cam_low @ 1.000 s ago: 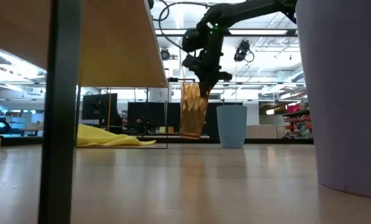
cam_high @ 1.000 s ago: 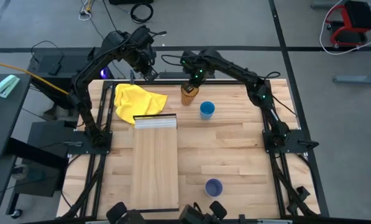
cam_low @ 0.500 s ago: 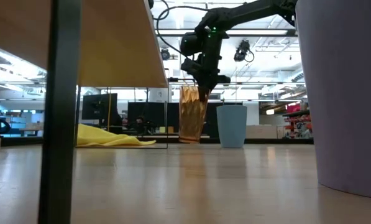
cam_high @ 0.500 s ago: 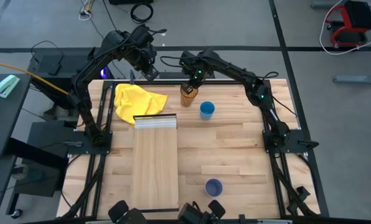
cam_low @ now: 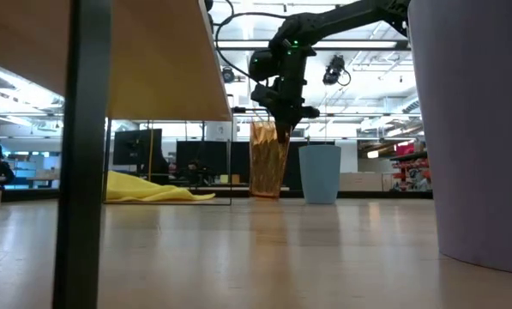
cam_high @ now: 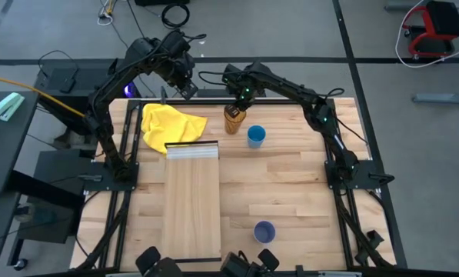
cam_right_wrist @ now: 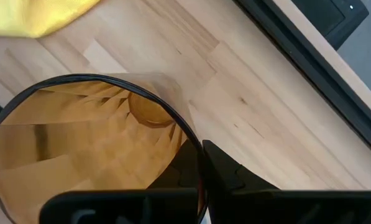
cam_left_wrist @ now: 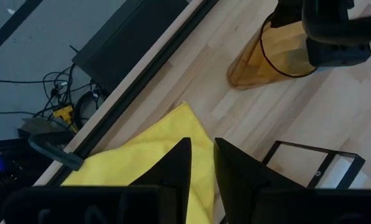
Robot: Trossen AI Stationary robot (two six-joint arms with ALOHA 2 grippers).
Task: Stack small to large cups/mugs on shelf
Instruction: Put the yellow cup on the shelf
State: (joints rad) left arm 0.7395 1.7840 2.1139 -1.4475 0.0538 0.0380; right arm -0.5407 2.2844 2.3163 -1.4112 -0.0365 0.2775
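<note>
The amber translucent cup (cam_high: 233, 120) stands upright near the table's far edge, and my right gripper (cam_high: 241, 98) is shut on its rim from above. The bright blue cup (cam_high: 256, 136) stands on its base just to its right. The lavender cup (cam_high: 264, 231) stands near the front edge. The shelf (cam_high: 192, 208), a long pale board, lies left of centre with its ridged white strip (cam_high: 192, 151) at the far end. My left gripper (cam_left_wrist: 201, 163) hangs above the yellow cloth (cam_high: 167, 127), its fingers a narrow gap apart with nothing between them. My right gripper pinches the amber cup's wall at the rim (cam_right_wrist: 196, 144), one finger inside the cup and one finger (cam_right_wrist: 225, 171) outside it. The fingers come from above, pointing down. The cup stands upright, its base (cam_low: 266, 195) down at the tabletop.
The crumpled yellow cloth lies at the far left, touching the shelf's ridged end. In the low view the shelf's underside (cam_low: 153, 60) and one dark leg (cam_low: 84, 154) fill the left, and the lavender cup (cam_low: 470, 129) fills the right. Bare wood lies between the blue and lavender cups.
My right gripper has sunk a little with the amber cup. The cup hung slightly tilted and clear of the table, and now stands upright with its base down at the tabletop.
</note>
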